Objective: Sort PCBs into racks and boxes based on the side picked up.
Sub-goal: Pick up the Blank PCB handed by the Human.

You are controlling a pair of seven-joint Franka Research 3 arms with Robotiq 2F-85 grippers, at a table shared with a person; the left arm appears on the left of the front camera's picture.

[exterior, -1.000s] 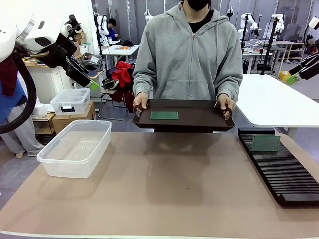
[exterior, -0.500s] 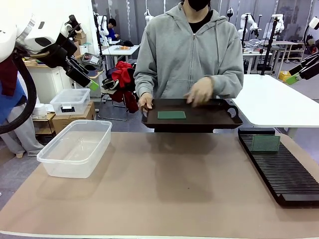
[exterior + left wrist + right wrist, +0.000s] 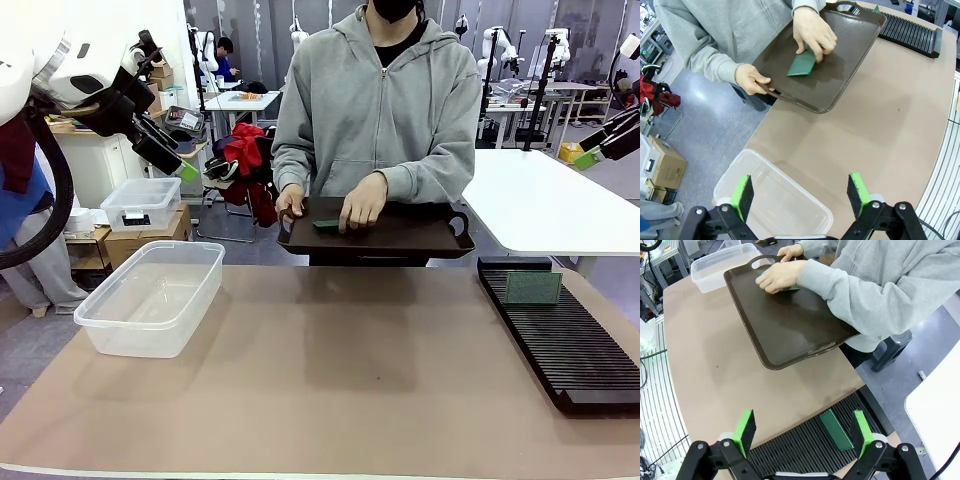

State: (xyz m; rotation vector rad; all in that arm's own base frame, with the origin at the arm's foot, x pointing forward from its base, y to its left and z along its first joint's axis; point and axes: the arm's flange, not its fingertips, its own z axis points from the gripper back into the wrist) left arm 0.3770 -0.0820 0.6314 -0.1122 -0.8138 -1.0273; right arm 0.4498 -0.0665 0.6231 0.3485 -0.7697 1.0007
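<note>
Your left fingers [image 3: 743, 195] are spread wide, holding nothing, high over the clear tub [image 3: 135, 330] at the desk's [image 3: 350, 390] left end. Your right fingers [image 3: 746, 430] are spread and empty too, above the black rack [image 3: 575, 355], where 1 green board [image 3: 532, 288] stands upright in a far slot. The other board [image 3: 801, 66] lies on the brown tray [image 3: 840, 75] the person holds at the far edge; 1 hand [image 3: 814, 32] covers part of it, the other hand [image 3: 751, 80] grips the tray's rim.

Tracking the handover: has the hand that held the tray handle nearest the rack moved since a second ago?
Yes. The hand left that handle, moving away from the rack toward the tub, and now rests on the PCB on the tray.
</note>
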